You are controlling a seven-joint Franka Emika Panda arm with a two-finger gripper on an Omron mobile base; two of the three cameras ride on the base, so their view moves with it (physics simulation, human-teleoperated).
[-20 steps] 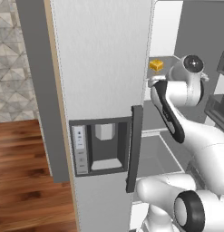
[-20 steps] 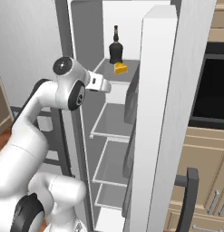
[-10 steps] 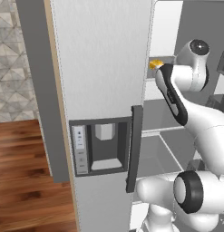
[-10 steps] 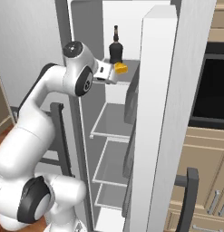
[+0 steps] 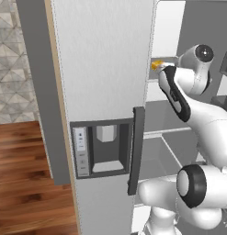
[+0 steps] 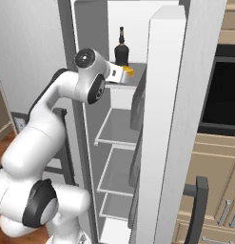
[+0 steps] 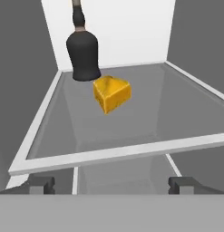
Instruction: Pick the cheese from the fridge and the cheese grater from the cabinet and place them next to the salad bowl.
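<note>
A rendered kitchen scene. From the left base camera, at far left there is a patterned grey tile wall [image 5: 14, 59] above a reddish wood floor [image 5: 23, 179]. Next comes the fridge [image 5: 103, 59], tall and white-grey, whose closed left door carries a dark grey water dispenser panel [image 5: 103, 149] and a dark vertical handle [image 5: 136, 149]. To the right of that door the fridge stands open, showing grey glass shelves. The white robot arm [image 5: 197, 124] rises from the lower right and reaches up toward the top shelf, where a sliver of the yellow-orange cheese [image 5: 156, 65] shows just past the arm's dark-striped forearm.

From the right base camera, the arm climbs from the lower left, bends at a round dark joint and points its hand into the open fridge. The gripper [image 6: 120, 74] sits at the front edge of the top shelf [image 6: 133, 82], with the cheese just beyond it. A dark bottle [image 6: 121, 47] stands upright behind the cheese. Further right is the open fridge door seen edge-on, then a black oven front [image 6: 222, 90] and tan drawers [image 6: 219, 190].

From the hand camera, the two dark finger tips stand far apart at the bottom corners, the claw spread wide and holding nothing. The cheese wedge lies on the glass shelf ahead, near the centre, apart from the fingers, with the bottle just behind it at its left
</note>
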